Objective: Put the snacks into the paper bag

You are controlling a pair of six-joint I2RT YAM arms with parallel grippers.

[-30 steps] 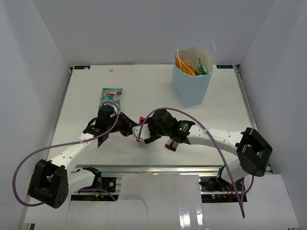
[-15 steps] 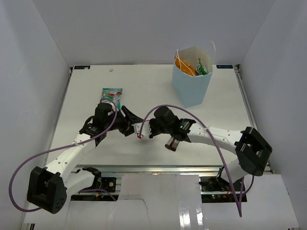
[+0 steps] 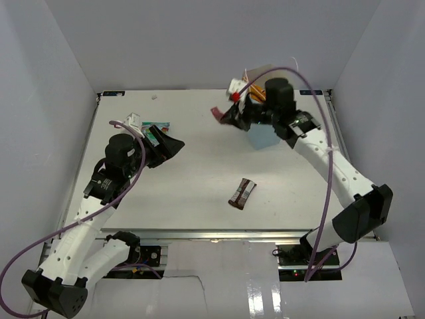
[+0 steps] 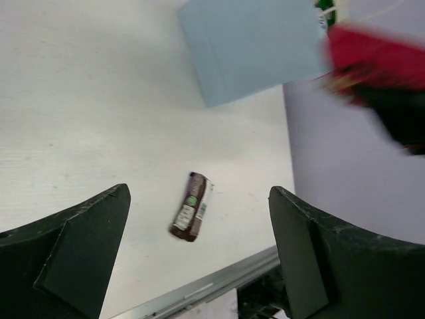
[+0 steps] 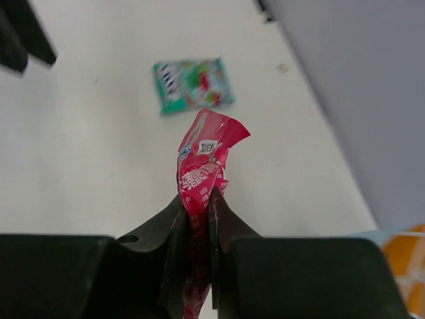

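My right gripper (image 3: 226,114) is shut on the small pink packet (image 3: 216,112), held in the air just left of the light-blue paper bag (image 3: 263,138), whose mouth the arm largely covers. In the right wrist view the packet (image 5: 202,166) stands pinched between the shut fingers of the right gripper (image 5: 198,212). My left gripper (image 3: 165,147) is open and holds nothing, raised over the left of the table. Under it the teal-green-red pouch (image 3: 157,125) lies partly hidden. The dark brown bar (image 3: 242,193) lies flat near the front edge, and the left wrist view shows the bar (image 4: 191,214) between the spread fingers (image 4: 73,249).
An orange chip bag (image 5: 408,256) shows at the bag's mouth in the right wrist view. White walls close in the table on the left, back and right. A metal rail (image 3: 219,234) runs along the front edge.
The left gripper let go of the pink packet, opened wide and drew back to the left. The right arm carried the packet from mid-table up to the paper bag.
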